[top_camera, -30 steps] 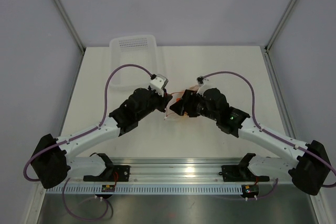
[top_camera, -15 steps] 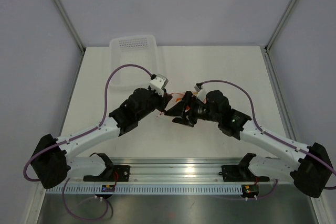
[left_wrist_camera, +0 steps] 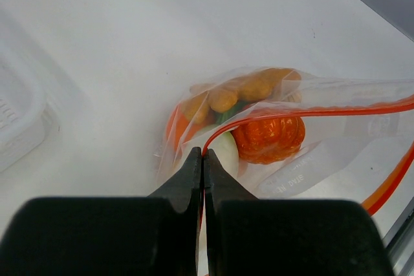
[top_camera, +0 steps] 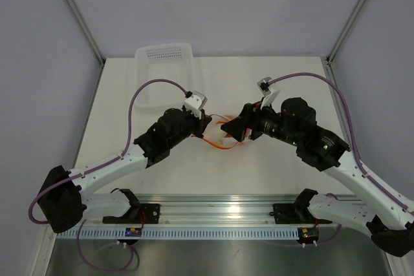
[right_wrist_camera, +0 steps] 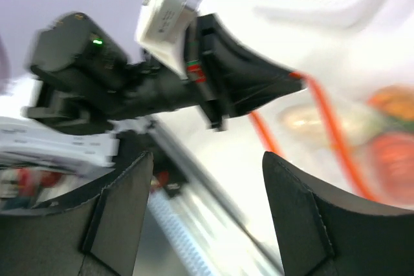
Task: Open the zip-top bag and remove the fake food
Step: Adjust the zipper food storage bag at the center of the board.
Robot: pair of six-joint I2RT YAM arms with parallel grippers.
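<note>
- Step in hand, my read: opening the clear, crinkly plastic zip-top bag (left_wrist_camera: pixel 304 166) along its red-orange zipper strip (left_wrist_camera: pixel 336 109). Nothing is out of it yet.
- left gripper (left_wrist_camera: pixel 203 159): jaws pressed tight together on one lip of the zipper strip near its end. That lip is raised off the white table (left_wrist_camera: pixel 129 30).
- right gripper (right_wrist_camera: pixel 206 157): jaws spread wide with nothing between them. Its wrist view is motion-blurred.
- From the top view the right gripper faces the left one, just beside the bag. Can't tell if it touches the plastic.
- Bag location: mid-table, between the two grippers, with its body resting on the surface.
- The mouth looks partly parted. In the left wrist view, two strip lines lie apart, drawing closer towards the right.
- fake food, all inside the bag: an orange ribbed pumpkin-like piece (left_wrist_camera: pixel 268 139), yellow-orange balls (left_wrist_camera: pixel 223 99) and a white piece (left_wrist_camera: pixel 226 150) near the jaws.
- The white perforated plastic basket (top_camera: pixel 165 53) is at the far left of the table, well apart from the bag.
- Next move, as a judgement: the right gripper takes the free lip opposite the held one, closing on thin film only.
- It then pulls away from the left gripper to widen the mouth before any reach-in.
- Likely snags: the film slipping out, or both lips getting pinched at once.
</note>
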